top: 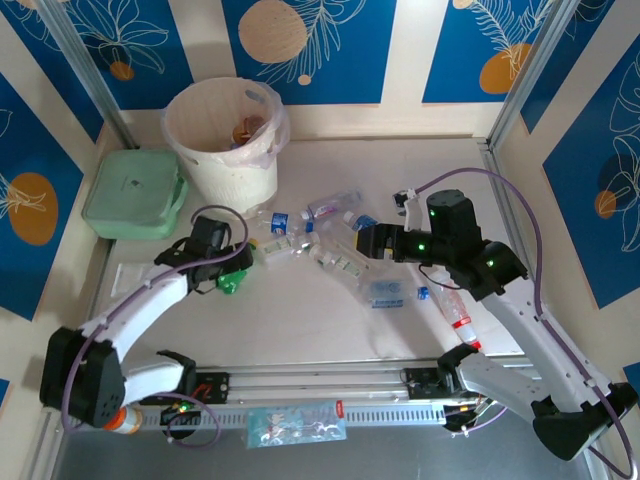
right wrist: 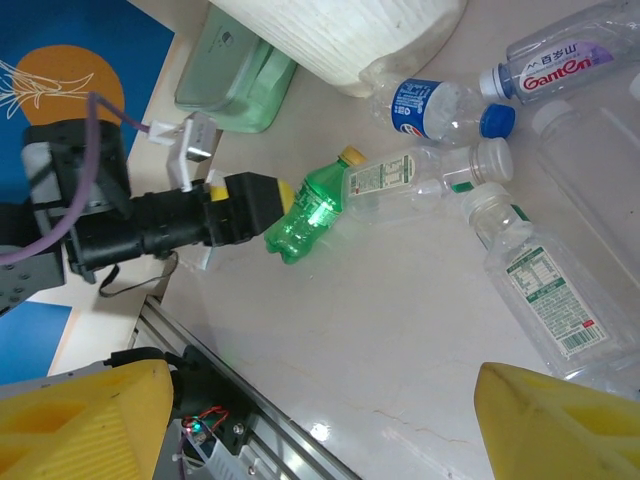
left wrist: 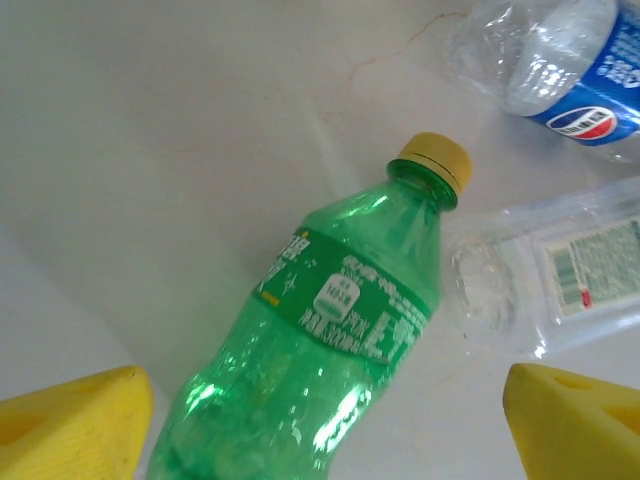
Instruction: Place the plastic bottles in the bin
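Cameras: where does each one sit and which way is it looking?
Top external: above and behind the robot, looking down on the table; left arm, right arm show.
Left wrist: looks down at the green bottle, framed by the open left gripper.
Right wrist: looks across at the left arm; open right gripper frames it.
Shared: all show the green bottle.

A flat pale-green box [top: 133,195] with a square lid sits at the far left of the pale table [top: 300,330], close to the wall panels [top: 310,50] — blue, with orange discs and white leaf outlines. At the near edge a clear printed packet [top: 295,422] lies flat, and an orange-capped jar [top: 124,421] shows at the near left corner.
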Robot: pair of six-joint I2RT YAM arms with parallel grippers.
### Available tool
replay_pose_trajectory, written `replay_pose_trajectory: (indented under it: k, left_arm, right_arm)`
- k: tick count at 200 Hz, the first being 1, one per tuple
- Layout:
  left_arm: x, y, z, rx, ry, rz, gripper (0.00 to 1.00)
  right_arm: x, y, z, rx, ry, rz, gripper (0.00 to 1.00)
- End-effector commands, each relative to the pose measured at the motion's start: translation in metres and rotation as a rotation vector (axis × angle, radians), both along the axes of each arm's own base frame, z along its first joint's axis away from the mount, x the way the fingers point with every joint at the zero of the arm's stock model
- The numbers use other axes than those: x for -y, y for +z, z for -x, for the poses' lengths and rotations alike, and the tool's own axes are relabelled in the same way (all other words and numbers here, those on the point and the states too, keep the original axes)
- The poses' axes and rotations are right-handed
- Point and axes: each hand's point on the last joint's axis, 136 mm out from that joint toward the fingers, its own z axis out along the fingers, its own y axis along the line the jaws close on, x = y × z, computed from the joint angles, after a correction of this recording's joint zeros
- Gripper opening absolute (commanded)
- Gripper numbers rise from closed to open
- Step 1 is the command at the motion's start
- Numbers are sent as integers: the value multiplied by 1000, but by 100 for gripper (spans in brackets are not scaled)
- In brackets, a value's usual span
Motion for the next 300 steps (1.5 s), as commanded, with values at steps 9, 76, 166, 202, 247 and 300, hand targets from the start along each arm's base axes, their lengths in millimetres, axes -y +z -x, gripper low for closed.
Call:
replay_pose_trajectory:
  k: [9, 76, 166, 202, 247, 300]
  left_arm:
    - [1, -17, -6, -7, 52, 44, 88]
    - [2, -45, -6, -75, 60, 33, 88]
    - [18, -73, 3, -152, 49, 122, 69]
    - [19, -68, 5, -140, 53, 143, 55]
    - [17, -52, 11, -100, 63, 172, 45]
    - [17, -4, 19, 2, 28, 208, 45]
  right_arm:
    - [0, 6, 3, 9, 2, -7, 80]
    - [-6, 0, 0, -2, 29, -11, 80]
    - [-5, -9, 1, -15, 24, -7, 80]
    - [-5, -6, 0, -7, 19, -8, 80]
    - [-5, -1, -1, 6, 17, -12, 80]
    - [-5, 3, -1, 11, 17, -18, 80]
